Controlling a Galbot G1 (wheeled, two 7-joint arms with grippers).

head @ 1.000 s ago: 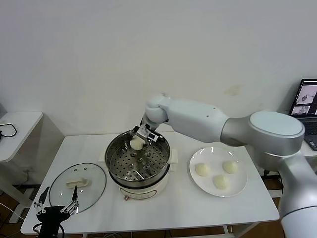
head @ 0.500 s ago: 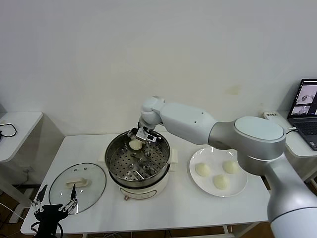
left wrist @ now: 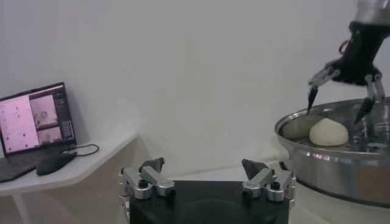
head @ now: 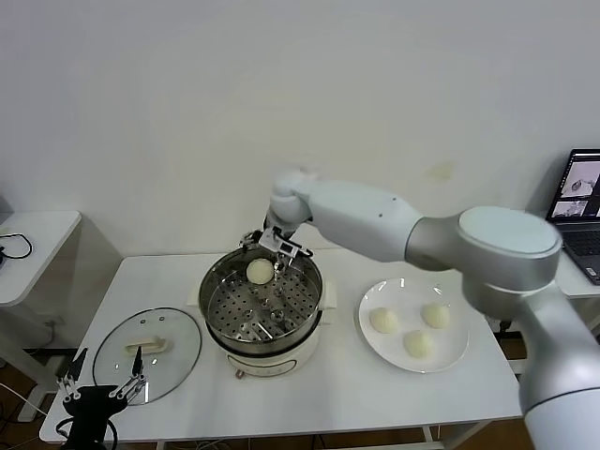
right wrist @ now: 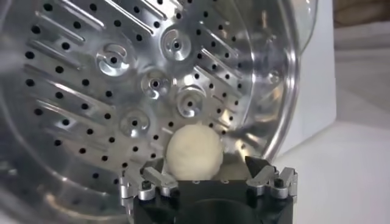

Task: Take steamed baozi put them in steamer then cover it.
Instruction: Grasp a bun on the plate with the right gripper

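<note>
**First bun released into the steamer**

Your right claw (head: 272, 246) now hangs just above the far rim of the steamer (head: 225, 323) with its fingers spread wide and nothing between them. A second ago it was lower, pinching a bun over the tray; that baozi (head: 260, 271) now sits free on the perforated tray at the far side of the pot, just below the claw. The right wrist view shows the same bun (right wrist: 194, 153) lying on the tray, clear of the open fingers.

So one of four is in. The other three baozi (head: 412, 331) wait on the white plate (head: 459, 349), right of the steamer on the desk (head: 356, 394). The cover (head: 146, 349) lies flat at near left. Your left claw (head: 103, 386) hovers beside it, fingers apart, idle.
</note>
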